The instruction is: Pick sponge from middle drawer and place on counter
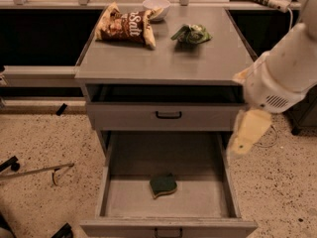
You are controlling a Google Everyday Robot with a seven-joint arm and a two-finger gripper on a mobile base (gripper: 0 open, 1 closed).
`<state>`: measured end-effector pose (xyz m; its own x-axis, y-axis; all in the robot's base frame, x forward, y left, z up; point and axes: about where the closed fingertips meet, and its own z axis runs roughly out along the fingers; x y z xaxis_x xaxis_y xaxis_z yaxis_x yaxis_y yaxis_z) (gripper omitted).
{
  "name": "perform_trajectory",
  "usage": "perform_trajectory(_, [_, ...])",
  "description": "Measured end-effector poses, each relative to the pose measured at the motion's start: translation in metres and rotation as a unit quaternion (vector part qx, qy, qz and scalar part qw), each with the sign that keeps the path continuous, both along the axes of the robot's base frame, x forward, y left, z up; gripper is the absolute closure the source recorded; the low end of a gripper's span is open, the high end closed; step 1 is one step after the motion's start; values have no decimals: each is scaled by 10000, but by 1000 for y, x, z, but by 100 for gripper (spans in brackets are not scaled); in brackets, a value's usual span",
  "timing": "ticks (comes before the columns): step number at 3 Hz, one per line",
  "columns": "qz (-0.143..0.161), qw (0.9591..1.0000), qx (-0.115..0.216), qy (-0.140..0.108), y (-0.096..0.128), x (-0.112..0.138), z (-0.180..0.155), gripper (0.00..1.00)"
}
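The sponge point(163, 185), dark green on top with a yellow edge, lies flat on the floor of the open middle drawer point(105, 182), near its front centre. The grey counter point(163, 58) tops the cabinet. My gripper point(246, 135), pale yellow at the end of the white arm point(277, 78), hangs at the right, above the drawer's right wall and beside the cabinet's front corner. It is well apart from the sponge, up and to the right of it. Nothing shows in it.
On the counter stand a chip bag point(126, 25), a white bowl point(156, 6) and a light-green and white packet point(191, 33). The shallower upper drawer front point(167, 115) is slightly out. A metal rod point(34, 171) lies on the speckled floor at left.
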<state>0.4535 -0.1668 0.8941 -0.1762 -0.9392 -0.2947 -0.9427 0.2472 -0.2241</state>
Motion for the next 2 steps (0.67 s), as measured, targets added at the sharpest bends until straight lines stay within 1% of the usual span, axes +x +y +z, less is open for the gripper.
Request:
perform_trajectory(1, [-71,9997,169,179,27,11,-80,0])
perform_trajectory(2, [-126,9995,270,-84,32,24,-83,0])
